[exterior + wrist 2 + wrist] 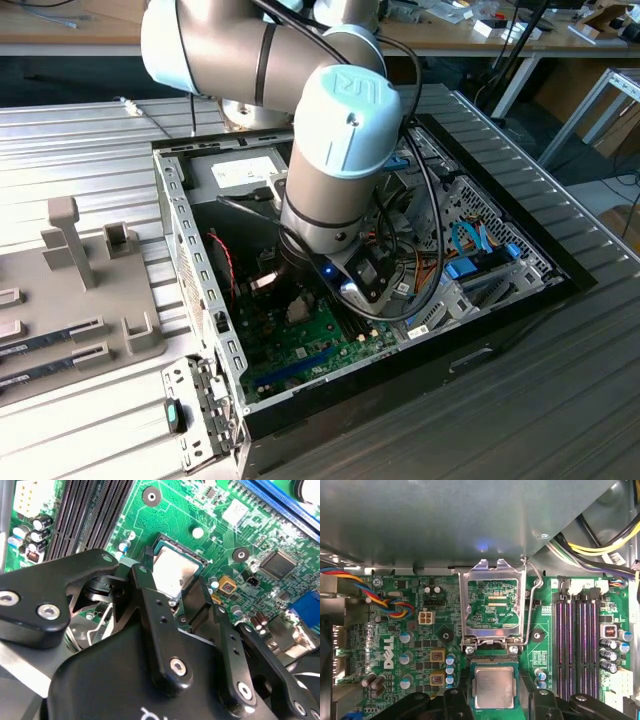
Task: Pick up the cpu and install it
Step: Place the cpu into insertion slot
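Reaches down into the open case (180,250), straight over the motherboard (420,645). Has the cpu (494,685) between the part-open claw's fingers, at opposite edges, flat at the socket (159,539), right beside the load plate (490,605) flipped up to clear it. Clears the memory slots (577,640) alongside.

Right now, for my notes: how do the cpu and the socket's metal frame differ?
The cpu is a solid silvery square, green-rimmed; the metal frame is hollow, board showing through. The cpu lies in the socket; the metal frame is swung back off it. Both are bright metal.
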